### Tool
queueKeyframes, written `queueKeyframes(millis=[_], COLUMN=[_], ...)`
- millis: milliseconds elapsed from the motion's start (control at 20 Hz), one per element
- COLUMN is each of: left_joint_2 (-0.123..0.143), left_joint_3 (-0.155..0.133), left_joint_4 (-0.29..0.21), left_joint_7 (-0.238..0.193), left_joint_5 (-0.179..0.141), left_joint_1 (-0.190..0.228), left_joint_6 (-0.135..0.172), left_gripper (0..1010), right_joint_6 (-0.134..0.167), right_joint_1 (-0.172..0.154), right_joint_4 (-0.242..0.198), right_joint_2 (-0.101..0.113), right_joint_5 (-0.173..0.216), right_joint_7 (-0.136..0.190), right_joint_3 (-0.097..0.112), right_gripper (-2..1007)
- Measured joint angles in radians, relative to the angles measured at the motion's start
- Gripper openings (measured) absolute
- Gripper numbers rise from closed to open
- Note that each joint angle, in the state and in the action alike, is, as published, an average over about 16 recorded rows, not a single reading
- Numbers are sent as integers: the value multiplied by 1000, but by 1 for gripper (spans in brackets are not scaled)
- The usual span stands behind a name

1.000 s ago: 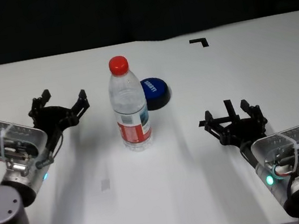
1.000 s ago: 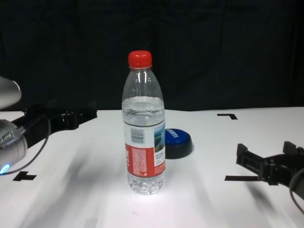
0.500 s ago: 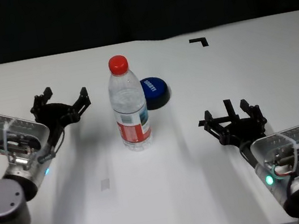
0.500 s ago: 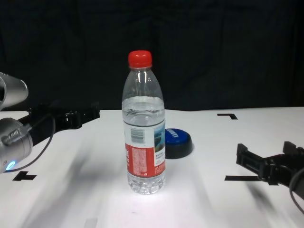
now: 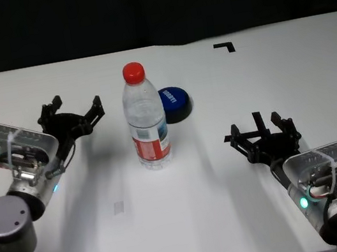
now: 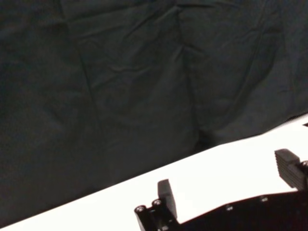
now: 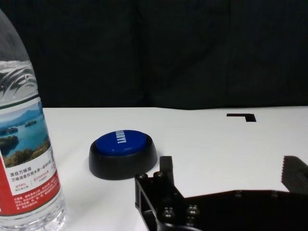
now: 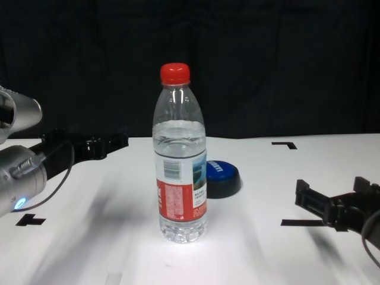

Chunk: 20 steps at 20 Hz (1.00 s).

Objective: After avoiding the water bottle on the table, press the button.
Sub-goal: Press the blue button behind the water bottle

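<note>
The left tool, jaws spread and empty, hovers beside the upright water bottle, risking toppling it while swinging toward the blue button beyond; the right tool, also spread, idles apart.

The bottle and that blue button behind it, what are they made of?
The water bottle looks like thin clear plastic: you see the water through it, with a glossy printed label and a red cap. The button seems hard plastic, a smooth blue dome with a slight sheen on a matte black base.
</note>
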Motion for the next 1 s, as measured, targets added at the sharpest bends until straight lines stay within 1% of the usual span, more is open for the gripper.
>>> queueKeyframes(millis=[1000], left_joint_2=[-16], left_joint_3=[20], left_joint_4=[91], left_joint_7=[5], left_joint_5=[16], left_joint_1=[-81], left_joint_6=[19], left_gripper=[1003], right_joint_6=[0], right_joint_1=[0], right_joint_4=[0], right_joint_2=[0], right_joint_5=[0], right_joint_7=[0], right_joint_3=[0], right_gripper=[1003])
